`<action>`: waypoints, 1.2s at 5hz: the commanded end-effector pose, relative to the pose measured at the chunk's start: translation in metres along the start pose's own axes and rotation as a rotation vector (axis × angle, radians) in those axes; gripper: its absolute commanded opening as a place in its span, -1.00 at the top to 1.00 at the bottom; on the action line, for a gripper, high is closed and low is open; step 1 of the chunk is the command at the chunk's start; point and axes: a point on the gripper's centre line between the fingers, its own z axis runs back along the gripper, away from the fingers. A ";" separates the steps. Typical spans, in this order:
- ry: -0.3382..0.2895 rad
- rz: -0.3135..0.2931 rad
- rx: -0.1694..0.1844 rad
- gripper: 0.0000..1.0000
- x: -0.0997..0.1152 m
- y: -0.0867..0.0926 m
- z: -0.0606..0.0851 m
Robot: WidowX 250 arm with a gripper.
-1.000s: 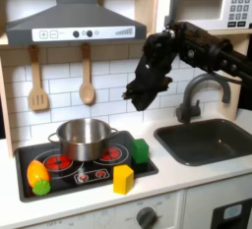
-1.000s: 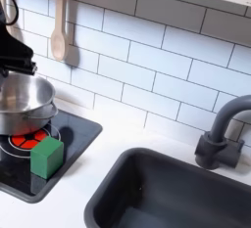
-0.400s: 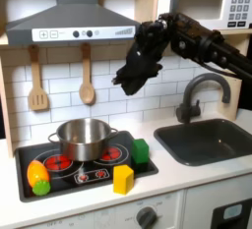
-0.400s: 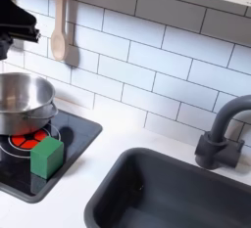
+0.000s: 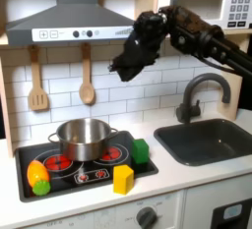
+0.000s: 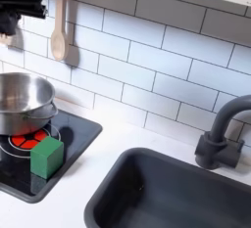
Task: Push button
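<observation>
In the first exterior view, a knob [image 5: 147,216] is seen at the bottom centre, on the cabinet front below the white counter [image 5: 172,174]. Just behind the counter's front edge, at lower left, the black stovetop [image 5: 69,171] is laid out; a yellow block [image 5: 123,179] stands on its near right corner, a green block [image 5: 141,151] behind that, and a yellow and green piece [image 5: 38,177] near its left edge. A steel pot [image 5: 84,137] is set on the rear burners. At lower right the dark sink [image 5: 209,140] is sunk into the counter, with the curved faucet [image 5: 200,96] at its back edge.

Open room is left above the pot, between it and the hood. On the tiled wall two wooden utensils [image 5: 87,76] are hung at left of centre. Above them the grey range hood [image 5: 71,20] is mounted in the upper left of the frame, and a row of small buttons [image 5: 84,33] is set along its front lip. The gripper [image 5: 122,65] is held in the upper middle, just below the hood's right end, apart from the buttons; whether its jaws are open or closed cannot be told. The arm [image 5: 202,33] is stretched in from the upper right, under the microwave [image 5: 219,5].

In the second exterior view, the pot [image 6: 22,100] and green block [image 6: 46,157] are seen at left, the sink [image 6: 176,193] at lower right.
</observation>
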 end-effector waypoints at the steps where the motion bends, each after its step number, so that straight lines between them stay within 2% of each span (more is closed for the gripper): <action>1: -0.066 0.001 0.017 1.00 0.018 0.009 0.001; 4: -0.191 0.033 0.025 1.00 0.054 0.019 0.006; 6: -0.233 0.048 0.022 1.00 0.068 0.018 0.003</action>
